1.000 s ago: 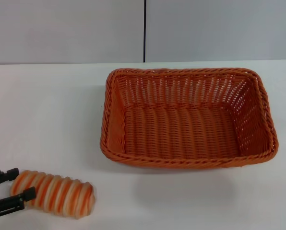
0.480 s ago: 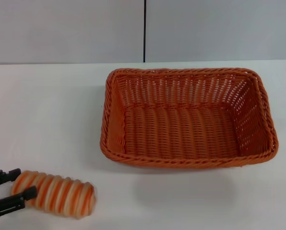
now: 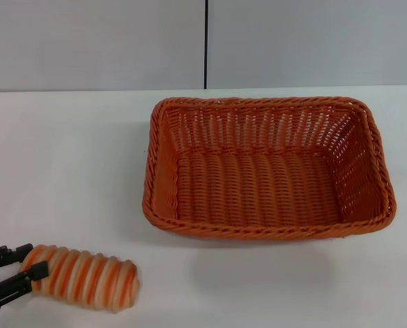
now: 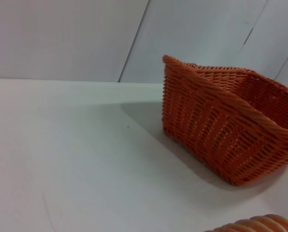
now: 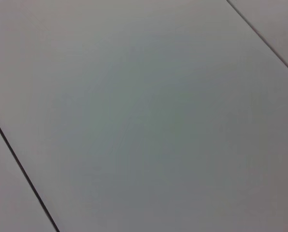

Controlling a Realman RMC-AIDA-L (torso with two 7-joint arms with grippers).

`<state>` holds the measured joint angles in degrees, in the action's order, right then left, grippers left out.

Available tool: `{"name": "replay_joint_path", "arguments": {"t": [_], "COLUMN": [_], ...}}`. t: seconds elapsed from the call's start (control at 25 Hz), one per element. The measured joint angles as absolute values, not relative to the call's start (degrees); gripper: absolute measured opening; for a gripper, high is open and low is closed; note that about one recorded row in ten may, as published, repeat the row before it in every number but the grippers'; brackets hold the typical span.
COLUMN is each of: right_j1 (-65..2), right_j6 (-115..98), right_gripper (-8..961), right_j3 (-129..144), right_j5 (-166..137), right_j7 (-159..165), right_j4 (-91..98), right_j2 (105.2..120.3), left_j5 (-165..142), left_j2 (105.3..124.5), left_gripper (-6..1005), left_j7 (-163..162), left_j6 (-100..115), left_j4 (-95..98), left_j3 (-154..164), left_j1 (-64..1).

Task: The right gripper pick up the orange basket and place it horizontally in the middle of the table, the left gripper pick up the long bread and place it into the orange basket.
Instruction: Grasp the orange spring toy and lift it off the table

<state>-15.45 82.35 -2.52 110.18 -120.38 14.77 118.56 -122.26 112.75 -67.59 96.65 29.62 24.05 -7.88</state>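
Observation:
The orange basket (image 3: 268,231) lies lengthwise across the middle of the white table (image 3: 67,164), upright and with nothing in it. It also shows in the left wrist view (image 4: 216,130). The long bread (image 3: 84,279), cream with orange stripes, lies on the table near the front left corner. My left gripper (image 3: 27,265) holds the bread's left end, one black finger on each side and pressed against it. A sliver of the bread (image 4: 260,224) shows at the edge of the left wrist view. The right gripper is out of view; its wrist camera sees only grey wall panels.
A grey panelled wall (image 3: 94,41) with a dark vertical seam (image 3: 205,41) stands behind the table. Bare tabletop lies between the bread and the basket, and along the front.
The left gripper's fingers have drawn closer together on the bread's end. The bread has shifted slightly to the right. The basket has not moved.

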Motion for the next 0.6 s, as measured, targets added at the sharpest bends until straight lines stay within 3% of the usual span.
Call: {"name": "replay_joint_path", "arguments": {"t": [0.6], "right_j1": [-15.3], "right_j6": [82.1], "right_gripper": [652], "right_j3": [-2.7], "right_j5": [110.2], "right_j7": [-120.4], "right_j4": [14.6], "right_j2": [118.65], "left_j5": [-123.7], "left_j2": [112.85], "left_gripper": [397], "left_j7": [-66.5], "left_j6": [96.3], "left_j4": [29.7], "left_j3": [23.7], "left_j1": [-8.3]}}
